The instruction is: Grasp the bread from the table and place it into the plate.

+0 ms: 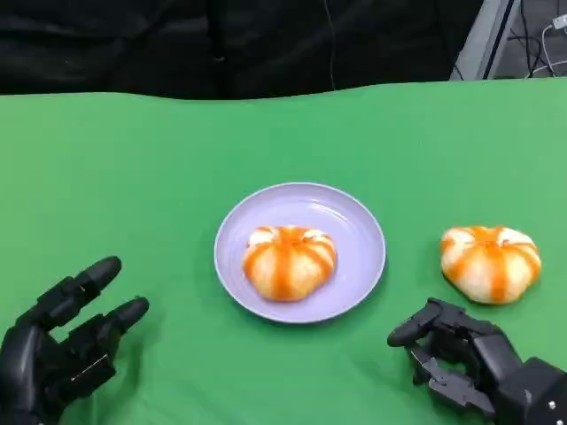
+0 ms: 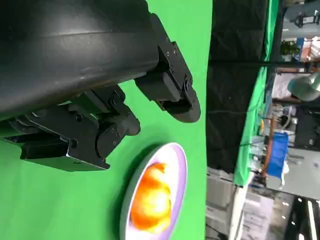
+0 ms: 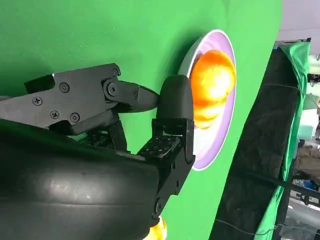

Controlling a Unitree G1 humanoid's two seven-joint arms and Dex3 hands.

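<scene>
Bread status: two orange-striped buns are on my green table (image 1: pixel 133 159). Landmark for all positions is the lilac plate (image 1: pixel 354 226), which sits at the middle of the table.

1. The first bun (image 1: pixel 290 260) lies inside the plate, on its near half, resting flat on the plate floor. My left wrist view shows it in the same place (image 2: pixel 151 200), and my right wrist view shows it there too.
2. The second bun (image 1: pixel 491 262) lies on the bare cloth to the right of the plate, apart from its rim and touching nothing.

Left hand (image 1: pixel 55 341): it is raised above the table to the left of the plate and nearer to me, well apart from the rim. The fingers (image 1: pixel 90 276) are spread and extended toward the plate, and the hand holds nothing.

Right hand (image 1: pixel 469 359): it sits to the right of the plate and nearer to me, just short of the second bun without touching it. The fingers (image 1: pixel 415 329) are partly curled with the tips close together, and nothing is held between them.
</scene>
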